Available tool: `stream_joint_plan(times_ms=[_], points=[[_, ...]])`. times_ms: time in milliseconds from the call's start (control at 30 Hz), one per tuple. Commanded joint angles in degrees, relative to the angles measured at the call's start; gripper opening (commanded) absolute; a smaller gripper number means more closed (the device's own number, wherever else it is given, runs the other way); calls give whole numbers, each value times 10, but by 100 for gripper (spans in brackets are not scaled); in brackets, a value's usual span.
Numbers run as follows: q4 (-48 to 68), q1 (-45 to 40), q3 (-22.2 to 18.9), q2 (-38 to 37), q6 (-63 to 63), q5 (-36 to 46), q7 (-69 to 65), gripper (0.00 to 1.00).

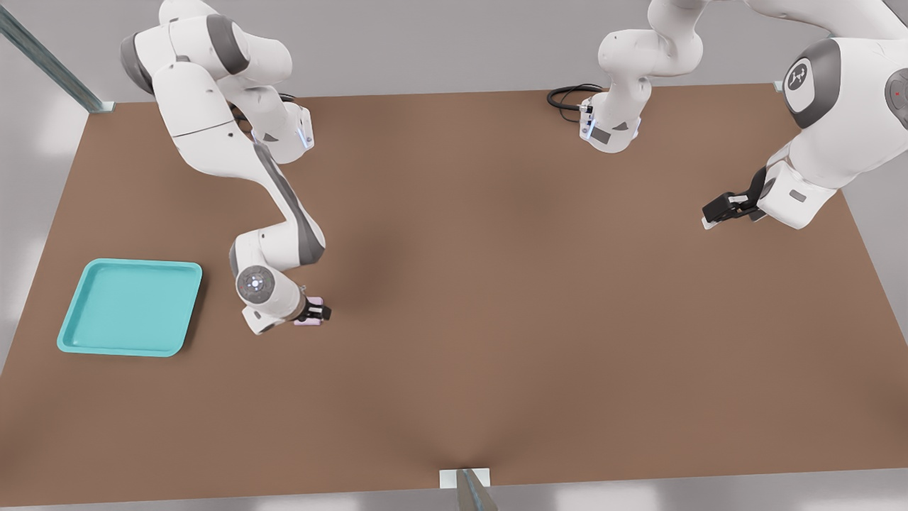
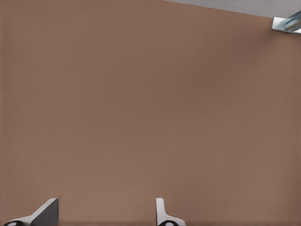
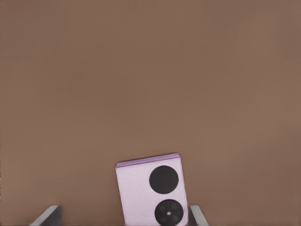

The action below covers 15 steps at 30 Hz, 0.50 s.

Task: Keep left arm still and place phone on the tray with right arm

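Your right arm's black linkage-finger gripper (image 1: pixel 316 312) sits lower left of centre in the front view, its fingers (image 3: pixel 196 216) spread either side of the small pale pink-lilac phone (image 3: pixel 151 188), which lies on the brown tabletop (image 1: pixel 496 319). The flat turquoise tray (image 1: pixel 130 306) waits apart at the left edge. One finger seems closer than the other, so closing could nudge or twist the thin slab and leave you a weak pinch.

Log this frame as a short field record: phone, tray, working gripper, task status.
phone: pale pink-lilac phone, two black lenses facing the wrist camera, between the gripper fingers, to the front view's right of the tray
tray: turquoise tray on the brown table, nothing in it
gripper: right arm's gripper low over the table, beside the tray, at the phone; grip not confirmable
status: phone not yet on the tray
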Motion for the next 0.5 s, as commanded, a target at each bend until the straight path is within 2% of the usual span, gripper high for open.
stream_joint_plan(times_ms=[0, 467], points=[[-2, -6, 4, -1, 18, -3, -58, 100], [-19, -21, 15, 33, 34, -29, -73, 100]])
